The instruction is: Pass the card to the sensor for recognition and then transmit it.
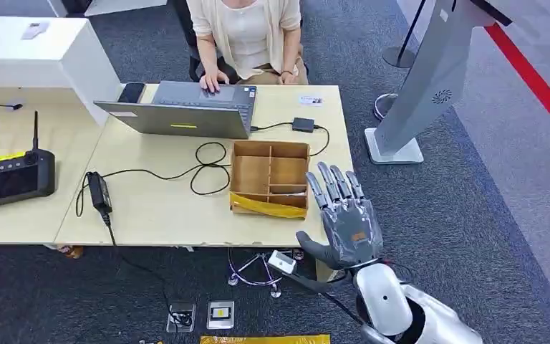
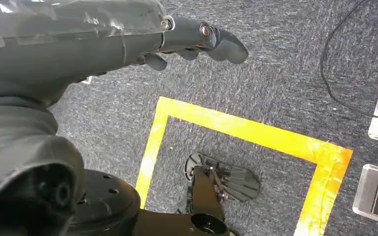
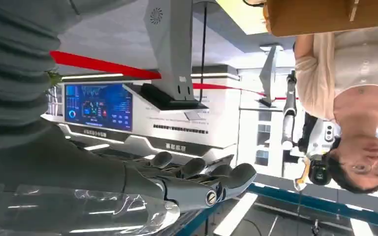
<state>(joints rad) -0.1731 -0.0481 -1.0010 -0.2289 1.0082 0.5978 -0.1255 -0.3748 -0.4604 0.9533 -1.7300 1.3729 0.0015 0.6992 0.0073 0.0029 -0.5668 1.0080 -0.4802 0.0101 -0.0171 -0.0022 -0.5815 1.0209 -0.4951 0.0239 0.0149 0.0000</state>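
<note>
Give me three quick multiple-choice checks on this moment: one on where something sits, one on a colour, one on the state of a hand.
1. Where is the cardboard box?
A. on the table, in front of the laptop
B. on the carpet
C. on the white counter

2. What colour is the tape along the box's near edge?
A. red
B. yellow
C. blue

3. How is the right hand?
A. gripping a card
B. resting inside the box
C. raised beside the box, fingers extended, holding nothing

Answers: 1 A, the box stands on the tabletop between the laptop and the near edge. 2 B, a yellow strip runs along its front. 3 C, the head view shows its fingers straight with nothing in them.
</note>
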